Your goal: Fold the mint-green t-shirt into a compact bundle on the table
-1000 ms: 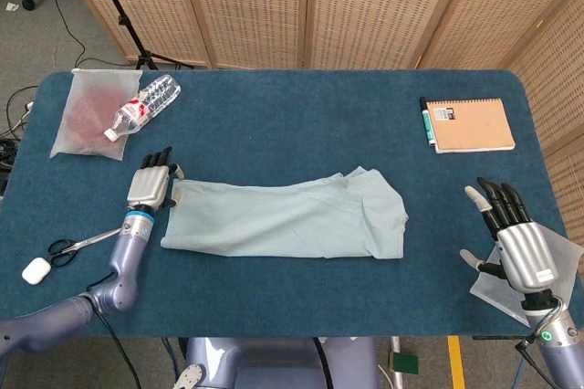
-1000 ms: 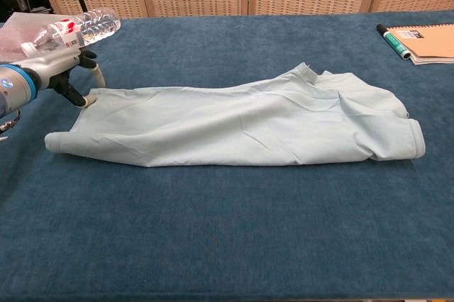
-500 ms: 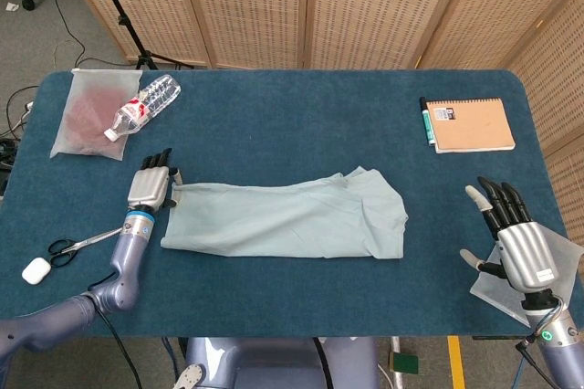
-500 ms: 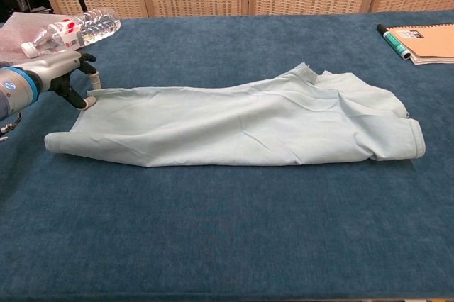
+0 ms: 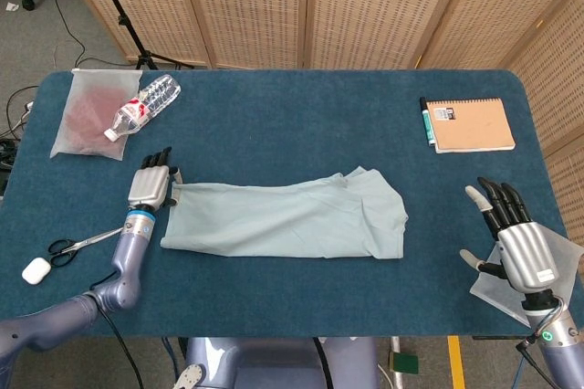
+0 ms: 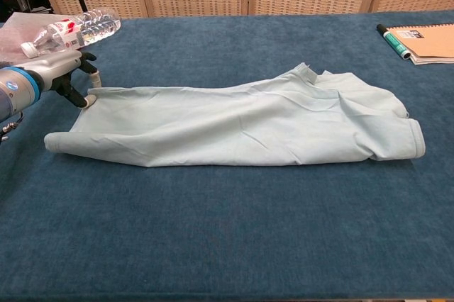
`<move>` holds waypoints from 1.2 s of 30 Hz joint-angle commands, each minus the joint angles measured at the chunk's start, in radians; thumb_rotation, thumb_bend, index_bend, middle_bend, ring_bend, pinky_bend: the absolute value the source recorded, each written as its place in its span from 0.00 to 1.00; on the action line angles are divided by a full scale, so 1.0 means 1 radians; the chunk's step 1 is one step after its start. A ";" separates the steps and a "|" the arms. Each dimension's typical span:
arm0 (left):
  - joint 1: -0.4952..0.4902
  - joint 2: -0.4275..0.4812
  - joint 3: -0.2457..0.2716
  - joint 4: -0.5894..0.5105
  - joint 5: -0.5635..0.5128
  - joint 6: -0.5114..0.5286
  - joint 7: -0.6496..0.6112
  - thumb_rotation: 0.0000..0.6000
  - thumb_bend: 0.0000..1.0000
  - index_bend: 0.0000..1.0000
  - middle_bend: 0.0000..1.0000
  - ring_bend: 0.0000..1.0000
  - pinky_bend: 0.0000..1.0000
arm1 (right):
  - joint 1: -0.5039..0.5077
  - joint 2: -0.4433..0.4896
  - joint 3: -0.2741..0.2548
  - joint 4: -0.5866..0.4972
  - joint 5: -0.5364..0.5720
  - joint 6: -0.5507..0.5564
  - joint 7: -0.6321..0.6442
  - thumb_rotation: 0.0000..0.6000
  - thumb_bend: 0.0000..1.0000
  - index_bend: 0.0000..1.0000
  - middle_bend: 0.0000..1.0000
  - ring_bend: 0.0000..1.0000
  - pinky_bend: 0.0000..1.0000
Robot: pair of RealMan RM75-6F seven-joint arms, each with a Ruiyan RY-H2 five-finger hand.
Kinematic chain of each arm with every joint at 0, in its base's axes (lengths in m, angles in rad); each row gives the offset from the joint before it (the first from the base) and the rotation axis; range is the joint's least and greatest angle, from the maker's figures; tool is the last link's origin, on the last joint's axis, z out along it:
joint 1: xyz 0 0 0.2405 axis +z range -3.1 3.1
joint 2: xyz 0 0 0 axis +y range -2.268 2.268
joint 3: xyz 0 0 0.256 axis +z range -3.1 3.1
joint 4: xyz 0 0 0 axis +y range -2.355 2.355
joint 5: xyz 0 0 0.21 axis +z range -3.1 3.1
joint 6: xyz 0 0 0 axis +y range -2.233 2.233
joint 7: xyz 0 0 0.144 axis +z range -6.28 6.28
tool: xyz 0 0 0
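The mint-green t-shirt lies folded into a long flat strip across the middle of the blue table. My left hand sits at the strip's far left corner, with the thumb drawn in and the cloth corner pinched low on the table. My right hand hovers by the table's right front corner, fingers spread and holding nothing, well away from the shirt. The chest view does not show it.
A plastic water bottle and a clear bag lie at the back left. Scissors and a small white case are at the front left. A notebook with a marker is at the back right. A white sheet lies under my right hand.
My left hand's thumb and finger have closed in on the shirt's far left corner. The shirt and my right hand have not moved.
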 commanded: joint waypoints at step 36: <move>0.065 0.244 -0.001 0.058 -0.123 -0.052 0.113 1.00 0.61 0.81 0.00 0.00 0.00 | -0.001 -0.004 -0.002 -0.003 -0.009 -0.011 -0.016 1.00 0.00 0.00 0.00 0.00 0.00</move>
